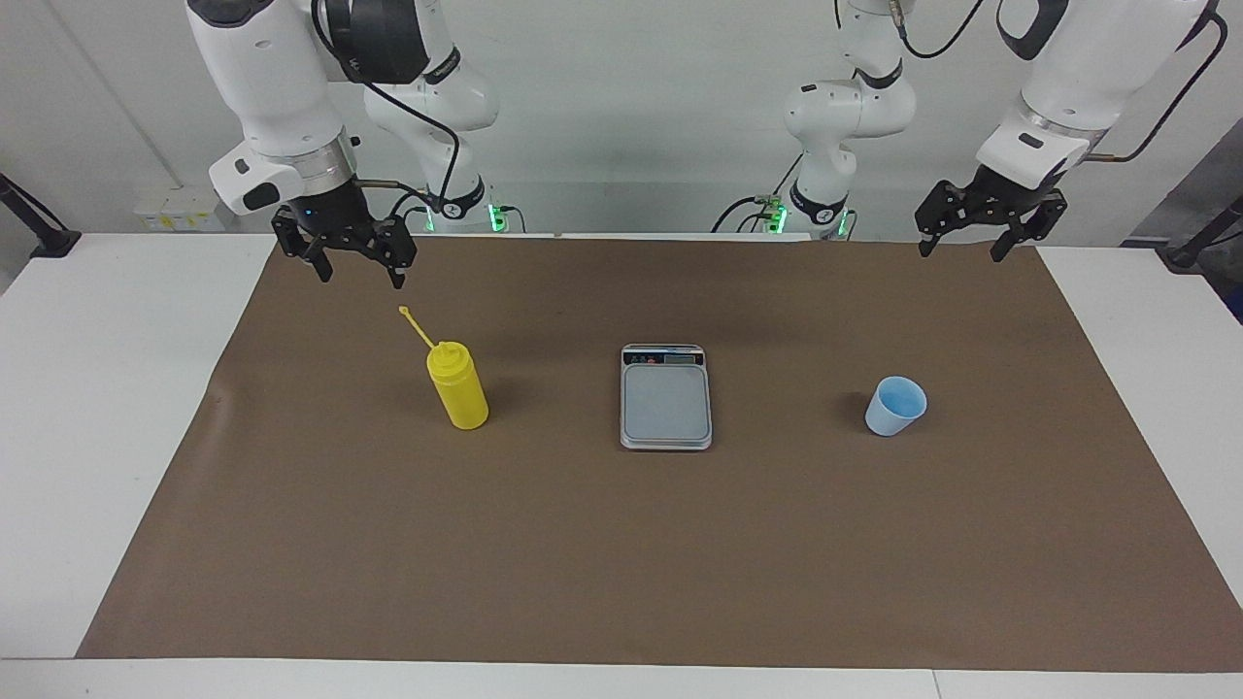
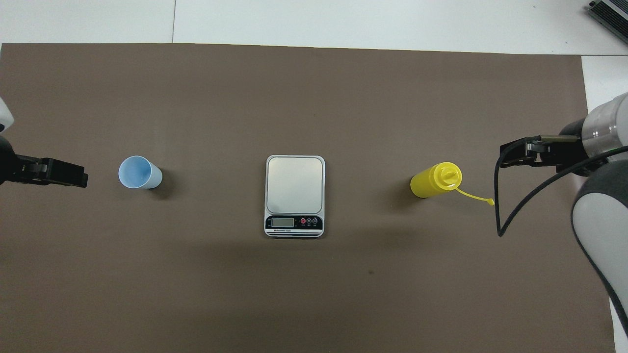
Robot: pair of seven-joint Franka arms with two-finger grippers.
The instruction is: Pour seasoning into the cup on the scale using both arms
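Observation:
The yellow seasoning bottle [image 1: 457,388] stands upright on the brown mat toward the right arm's end, its cap strap sticking out; it also shows in the overhead view [image 2: 434,180]. The silver-grey scale [image 1: 665,403] lies at the mat's middle with nothing on its plate, its display edge nearer to the robots, and shows in the overhead view [image 2: 295,186]. The light blue cup [image 1: 894,406] stands upright toward the left arm's end [image 2: 140,172]. My right gripper [image 1: 359,277] [image 2: 505,156] hangs open and empty above the mat near the bottle. My left gripper [image 1: 961,252] [image 2: 78,175] hangs open and empty near the cup.
A brown mat [image 1: 621,563] covers most of the white table [image 1: 97,388]. A black cable [image 2: 510,215] loops down from the right arm's wrist. A grey device [image 2: 608,14] lies at the table's corner farthest from the robots, at the right arm's end.

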